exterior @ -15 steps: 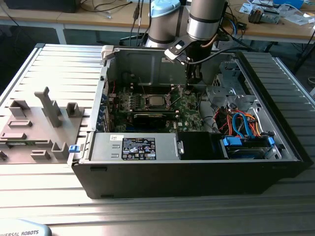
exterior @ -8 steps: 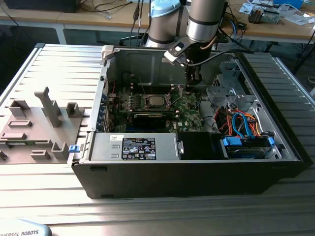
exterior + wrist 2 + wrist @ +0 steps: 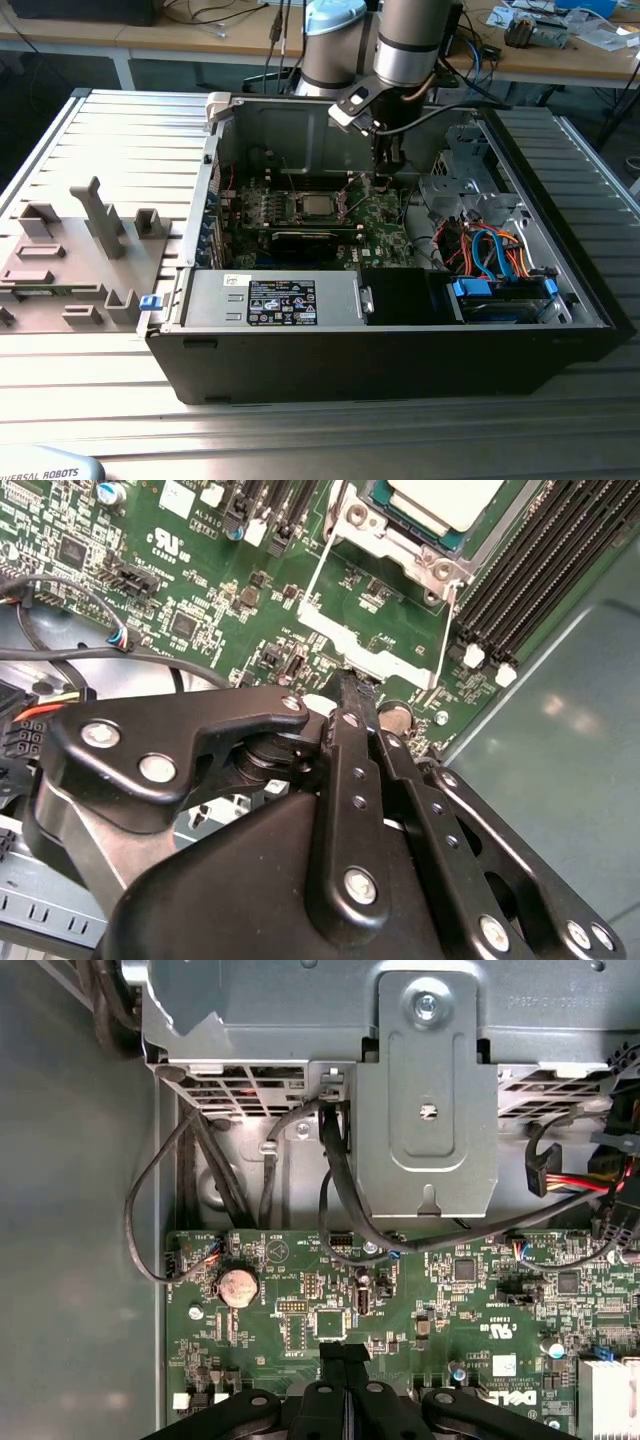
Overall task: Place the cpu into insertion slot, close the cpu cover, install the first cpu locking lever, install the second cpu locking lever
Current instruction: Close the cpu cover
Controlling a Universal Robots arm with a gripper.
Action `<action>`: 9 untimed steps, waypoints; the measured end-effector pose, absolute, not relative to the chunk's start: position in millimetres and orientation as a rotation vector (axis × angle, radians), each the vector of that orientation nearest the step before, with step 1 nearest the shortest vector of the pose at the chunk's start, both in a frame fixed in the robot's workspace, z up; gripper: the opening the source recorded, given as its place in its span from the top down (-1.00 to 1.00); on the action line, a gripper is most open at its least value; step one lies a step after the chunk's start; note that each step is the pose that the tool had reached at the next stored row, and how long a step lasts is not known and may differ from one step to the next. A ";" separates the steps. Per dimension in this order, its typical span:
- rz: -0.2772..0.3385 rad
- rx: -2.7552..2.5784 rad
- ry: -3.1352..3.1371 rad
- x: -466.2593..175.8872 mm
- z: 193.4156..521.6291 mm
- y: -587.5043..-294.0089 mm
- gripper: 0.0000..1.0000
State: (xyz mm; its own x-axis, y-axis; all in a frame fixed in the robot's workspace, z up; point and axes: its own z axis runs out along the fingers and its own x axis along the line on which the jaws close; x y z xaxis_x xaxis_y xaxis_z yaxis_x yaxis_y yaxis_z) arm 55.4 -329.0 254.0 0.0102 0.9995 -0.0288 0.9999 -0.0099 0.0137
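While the pincer [image 3: 350, 685] is hovering pressed shut, gripping nothing, beside the insertion slot [image 3: 352, 520], the locking lever [image 3: 317, 570] is looking like stiff, springy, slippery wire, best pushed near its free end.

The case [image 3: 400, 370] is open on top, so room is free above the circuit board [image 3: 385, 225]. Round the pincer [image 3: 385, 178], the drive cage [image 3: 465, 175] and cables [image 3: 490, 250] crowd the exterior view's right; the rear wall [image 3: 290, 130] stands close beyond it

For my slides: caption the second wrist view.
Black gripper, shut, near the silver-topped square cpu seated on the green circuit board.
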 end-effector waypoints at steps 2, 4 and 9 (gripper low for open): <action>-0.017 2.211 2.189 54.5 253.8 -329.0 0.79; -0.017 2.211 2.189 53.9 253.7 -329.0 0.79; -0.017 2.211 2.189 52.2 253.4 -329.0 0.79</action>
